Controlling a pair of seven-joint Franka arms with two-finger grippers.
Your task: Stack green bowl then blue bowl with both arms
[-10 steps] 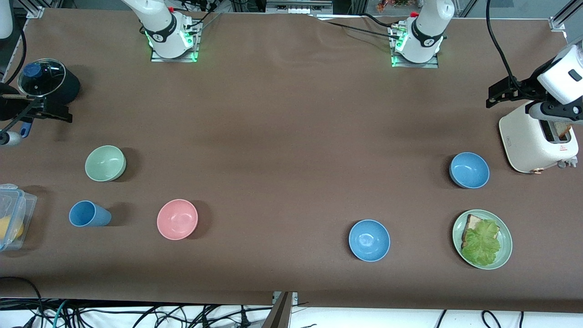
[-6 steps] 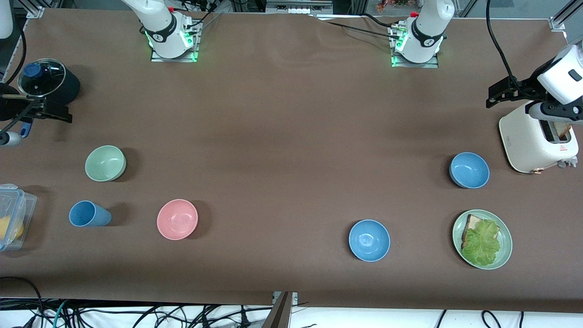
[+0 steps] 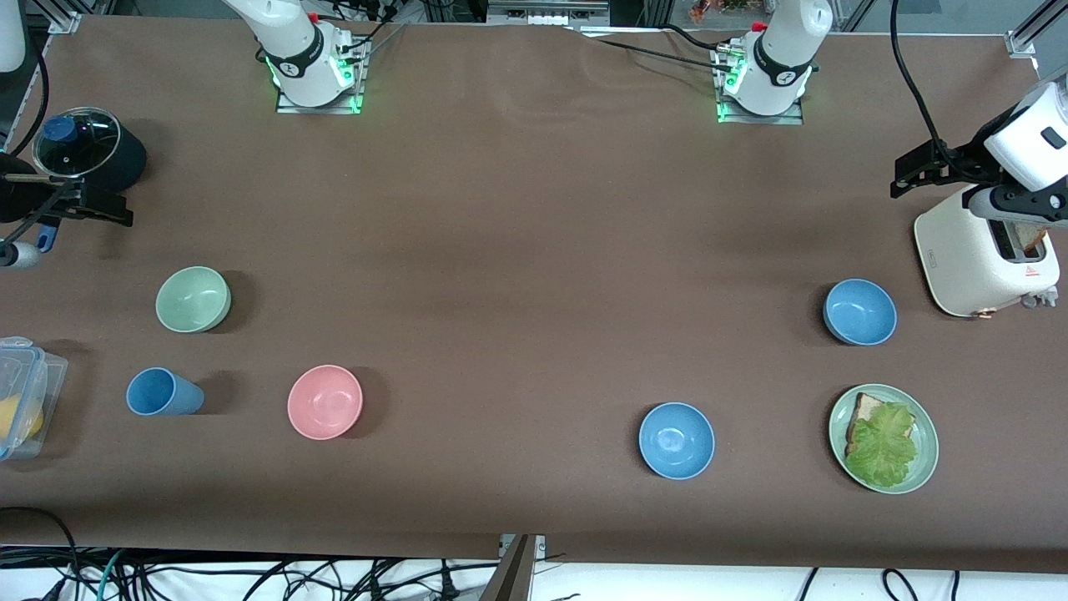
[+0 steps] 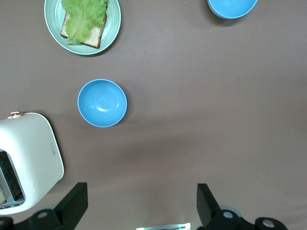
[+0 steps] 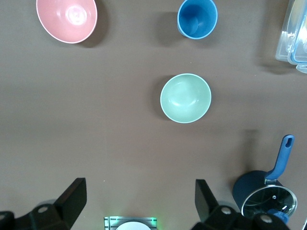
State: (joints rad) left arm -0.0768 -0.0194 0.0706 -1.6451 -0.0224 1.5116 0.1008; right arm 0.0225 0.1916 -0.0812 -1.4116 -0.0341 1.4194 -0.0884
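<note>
The pale green bowl (image 3: 193, 299) sits upright and empty toward the right arm's end of the table; it also shows in the right wrist view (image 5: 185, 97). Two blue bowls stand toward the left arm's end: one (image 3: 859, 311) beside the toaster, also in the left wrist view (image 4: 102, 103), and one (image 3: 676, 440) nearer the front camera, at the edge of the left wrist view (image 4: 232, 7). My left gripper (image 4: 141, 191) is open and empty, high over the table by its base. My right gripper (image 5: 140, 189) is open and empty, high by its base. Both grippers show in the front view.
A pink bowl (image 3: 324, 401) and a blue cup (image 3: 163, 392) stand nearer the camera than the green bowl. A green plate (image 3: 928, 455) of bread and lettuce, a white toaster (image 3: 984, 259), a lidded pot (image 3: 79, 150) and a plastic box (image 3: 25, 409) stand at the table's ends.
</note>
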